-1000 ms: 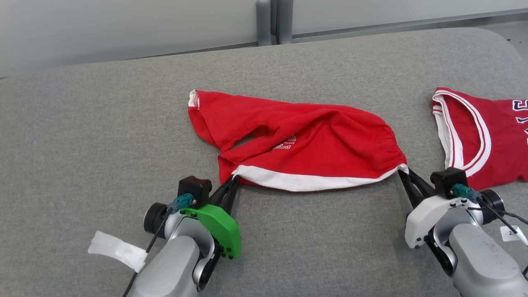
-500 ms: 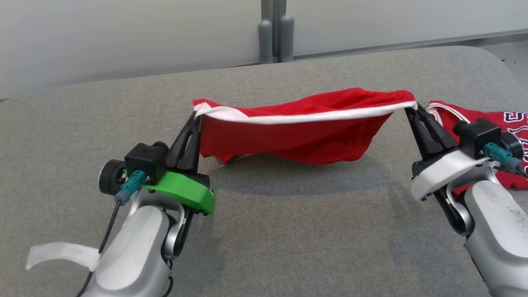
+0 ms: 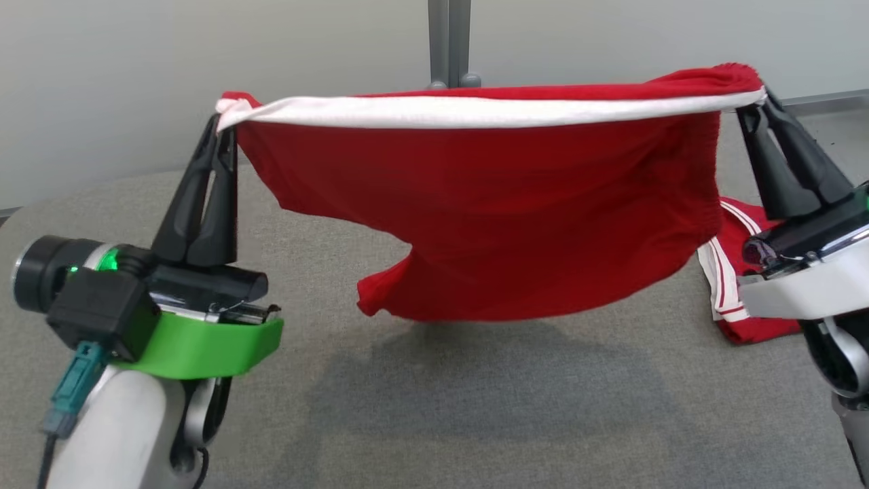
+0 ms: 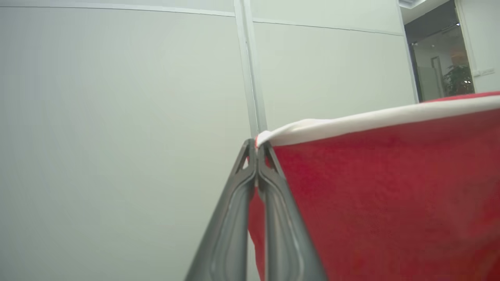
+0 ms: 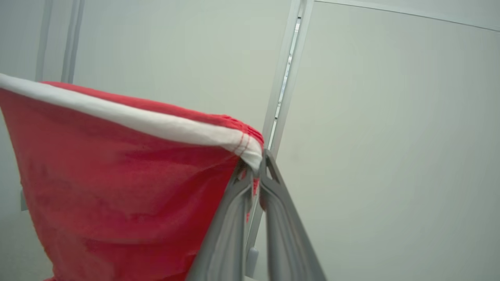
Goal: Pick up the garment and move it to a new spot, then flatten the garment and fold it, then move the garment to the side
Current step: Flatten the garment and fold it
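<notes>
The red garment (image 3: 489, 224) hangs in the air above the grey surface (image 3: 475, 421), stretched by its white band (image 3: 475, 112) between the two grippers. The left gripper (image 3: 223, 129) is closed tight on the band's left corner; the left wrist view shows both fingers pressed together on the white edge. The right gripper (image 3: 755, 109) is likewise clamped on the right corner, with cloth bunched at its tips. The garment's lowest fold droops left of centre, over a shadow (image 3: 489, 380) on the surface. Its far side is hidden. A second garment (image 3: 730, 272), red with white stripes, lies on the surface at the right, mostly covered by the hanging cloth and the right gripper's body.
</notes>
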Tool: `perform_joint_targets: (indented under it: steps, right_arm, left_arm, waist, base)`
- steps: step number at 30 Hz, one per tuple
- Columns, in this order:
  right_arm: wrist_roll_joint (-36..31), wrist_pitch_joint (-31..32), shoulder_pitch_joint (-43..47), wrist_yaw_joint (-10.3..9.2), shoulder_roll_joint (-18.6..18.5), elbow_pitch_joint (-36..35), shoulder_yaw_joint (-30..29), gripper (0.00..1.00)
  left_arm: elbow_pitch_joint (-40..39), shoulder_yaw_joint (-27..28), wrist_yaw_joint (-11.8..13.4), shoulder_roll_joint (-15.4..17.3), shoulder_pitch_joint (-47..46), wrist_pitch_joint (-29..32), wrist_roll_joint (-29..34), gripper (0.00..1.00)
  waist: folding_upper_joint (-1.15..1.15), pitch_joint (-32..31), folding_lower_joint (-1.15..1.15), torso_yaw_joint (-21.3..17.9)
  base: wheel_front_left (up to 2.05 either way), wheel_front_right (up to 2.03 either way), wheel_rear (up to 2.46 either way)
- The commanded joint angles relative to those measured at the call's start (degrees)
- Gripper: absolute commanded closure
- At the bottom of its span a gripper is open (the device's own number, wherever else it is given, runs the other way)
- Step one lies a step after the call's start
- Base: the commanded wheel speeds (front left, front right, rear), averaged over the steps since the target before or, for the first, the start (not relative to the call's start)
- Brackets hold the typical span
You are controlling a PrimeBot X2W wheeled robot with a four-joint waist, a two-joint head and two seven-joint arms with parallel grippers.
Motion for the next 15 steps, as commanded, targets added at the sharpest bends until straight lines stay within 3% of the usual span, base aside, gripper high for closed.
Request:
perform_joint_targets:
  steps: [1,8,12,15]
  right_arm:
    - [-0.4,1.5,1.0,-0.02,0.2,-3.1,-1.2,1.0]
    - [-0.9,7.8,1.7,-0.02,1.4,-11.7,-3.7,1.0]
    - [2.2,9.5,-1.5,-0.02,2.3,-8.8,-1.1,1.0]
    - [3.2,10.1,-7.6,-0.02,1.4,-2.6,3.3,1.0]
  left_arm:
    - [-2.7,0.7,0.6,1.5,0.1,1.4,0.8,1.0]
    - [-10.5,2.1,0.5,5.5,-2.2,8.5,0.5,1.0]
    - [-7.9,2.3,-1.9,5.6,-5.3,10.4,-2.7,1.0]
    - [-2.8,2.4,-4.7,6.4,-10.4,11.5,-3.8,1.0]
  waist:
    - [0.57,0.1,0.0,-0.1]
    - [0.57,2.5,0.0,-0.5]
    - [0.57,5.6,0.0,-0.7]
    - [0.57,8.6,0.0,-0.8]
  base:
    - [0.0,0.0,0.0]
    - [0.0,0.0,0.0]
    - [0.0,0.0,0.0]
    - [0.0,0.0,0.0]
